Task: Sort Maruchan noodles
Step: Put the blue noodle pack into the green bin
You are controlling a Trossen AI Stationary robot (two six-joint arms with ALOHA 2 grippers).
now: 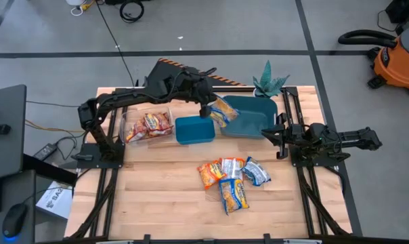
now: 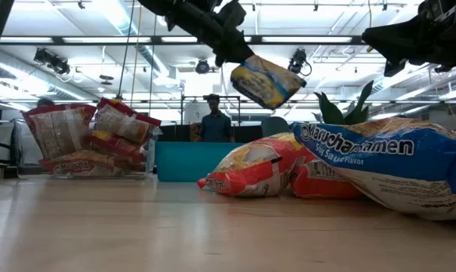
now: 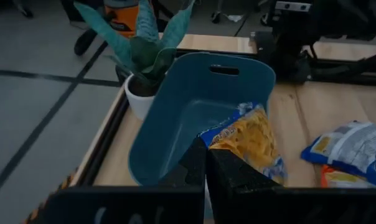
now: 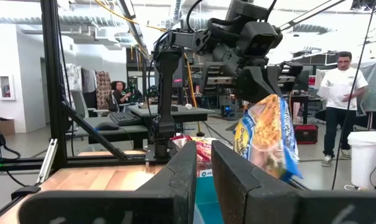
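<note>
My left gripper (image 1: pixel 206 110) is shut on a yellow-and-blue Maruchan packet (image 1: pixel 225 112), held in the air over the left edge of the large teal bin (image 1: pixel 253 120). A small teal bin (image 1: pixel 194 130) stands just left of it. A clear box (image 1: pixel 147 125) at the far left holds several red packets. Several more packets (image 1: pixel 231 177) lie in a loose pile on the table's middle. My right gripper (image 1: pixel 279 135) waits at the table's right edge, its fingers a narrow gap apart and empty. My left gripper pinches the packet's end edge (image 3: pixel 222 146) between its two fingers (image 3: pixel 238 177). The fingers slant down from the table's left side. The packet (image 2: pixel 267 81) hangs tilted below and beyond the fingertips, lifted clear of bins and table.
A potted teal plant (image 1: pixel 269 83) stands at the far edge behind the large bin. The pile's nearest packets (image 2: pixel 379 170) fill the low view's right. A person (image 4: pixel 343 93) stands in the room beyond the table. Bare wood lies at the near left.
</note>
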